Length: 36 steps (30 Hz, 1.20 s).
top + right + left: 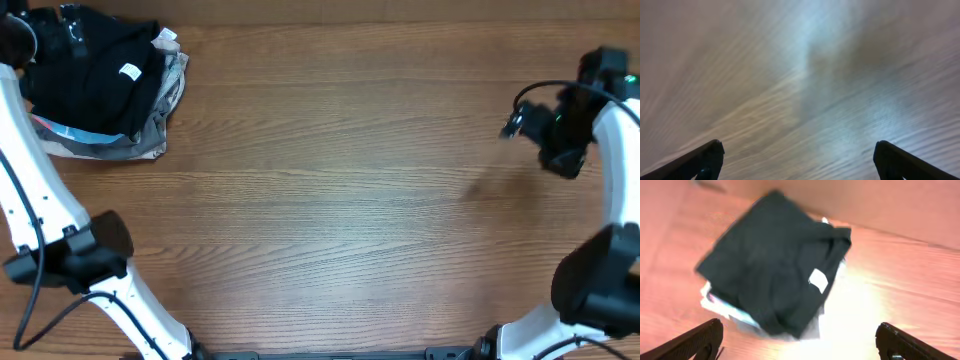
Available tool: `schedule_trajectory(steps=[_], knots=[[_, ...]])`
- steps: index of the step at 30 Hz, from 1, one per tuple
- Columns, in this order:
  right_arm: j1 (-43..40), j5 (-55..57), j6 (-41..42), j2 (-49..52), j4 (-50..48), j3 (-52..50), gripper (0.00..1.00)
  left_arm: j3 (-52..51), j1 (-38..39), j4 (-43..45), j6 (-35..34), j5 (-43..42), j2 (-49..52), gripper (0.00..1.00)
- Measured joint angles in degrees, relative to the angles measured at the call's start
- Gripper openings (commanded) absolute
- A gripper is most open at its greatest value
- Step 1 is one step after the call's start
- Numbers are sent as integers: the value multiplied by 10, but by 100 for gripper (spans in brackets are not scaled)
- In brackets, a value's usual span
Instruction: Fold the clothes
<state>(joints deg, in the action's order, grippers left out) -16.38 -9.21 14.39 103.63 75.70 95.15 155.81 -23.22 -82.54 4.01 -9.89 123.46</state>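
Arms first: your left arm (40, 200) rises from the near edge of the table (320, 220), bends at a black elbow joint close to the left margin, then runs its white link up towards the far left corner. In the overhead view its wrist is partly cut off by the frame edge. The left gripper (800, 347) hangs above the clothes pile (150, 140), looking down on it. Its two dark fingers (700, 340) sit at the bottom corners of the wrist view, spread wide with nothing between them.

Your right arm (615, 170) comes up along the right margin and folds back inward, with the black wrist held over the far right part of the table and pointing left. The right gripper (800, 162) is also spread wide and holds nothing. Only bare wood shows between its fingertips (702, 160), and that view is soft and blurred.

You'll find the black shirt (90, 75) in the far left corner, lying bunched into a rough square on top of the pile, with its small white neck tag (129, 71) facing up. Grey and white garments stick out beneath it on the near and right sides, with a strip of red and blue at the pile's near left edge. Neither gripper touches the shirt.

The table is brown wood with grain running left to right, and black cables trail along both arms. The left wrist picture is blurred and tinted reddish, so you cannot tell what the flat surface beyond the pile is
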Motion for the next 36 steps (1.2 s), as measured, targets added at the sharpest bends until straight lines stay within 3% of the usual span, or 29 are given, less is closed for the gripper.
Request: schedule_trajectory(steps=[4,12,20,36], knots=[[29,-5,-42,-57,32,88,100,1,0,-38,-40,0,-3,100],[142,-12,-76,-177,50,205,100,1,0,-41,-56,0,4,100],[221,-45,-78,-257,61,213,100,1,0,-41,-58,0,4,100],[225,-55,-80,-258,99,212,100,1,0,-41,-58,0,4,100]])
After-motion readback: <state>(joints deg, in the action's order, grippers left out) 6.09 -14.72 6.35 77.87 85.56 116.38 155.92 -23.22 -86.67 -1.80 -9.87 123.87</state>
